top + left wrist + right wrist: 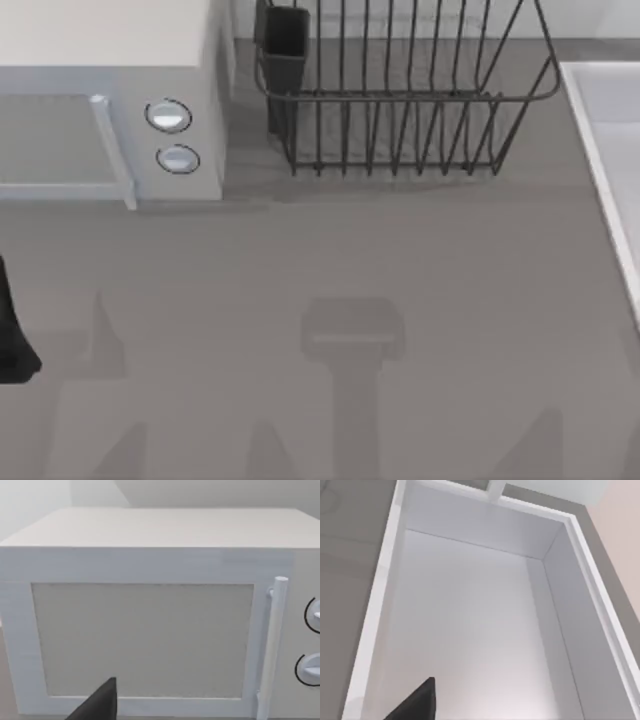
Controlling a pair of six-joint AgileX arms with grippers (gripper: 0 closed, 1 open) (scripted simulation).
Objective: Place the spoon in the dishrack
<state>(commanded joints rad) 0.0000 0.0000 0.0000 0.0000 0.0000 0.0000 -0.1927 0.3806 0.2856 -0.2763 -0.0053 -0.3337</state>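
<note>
The dishrack (400,96), a dark wire basket with thin upright tines, stands at the back of the table, right of centre. Its dark utensil cup (285,45) hangs at the corner nearest the microwave. The spoon is out of view. A black part of my left arm (12,335) shows at the table's left edge. In the left wrist view, a dark part of my left gripper (100,705) points at the microwave door. In the right wrist view, a dark part of my right gripper (417,704) hangs over a white basin.
A white microwave (110,60) with two round knobs (168,116) and a bar handle (274,640) fills the back left, its door shut. A white sink basin (612,140) runs along the right edge; its walls (555,610) look deep. Bare grey tabletop (330,300) lies in front.
</note>
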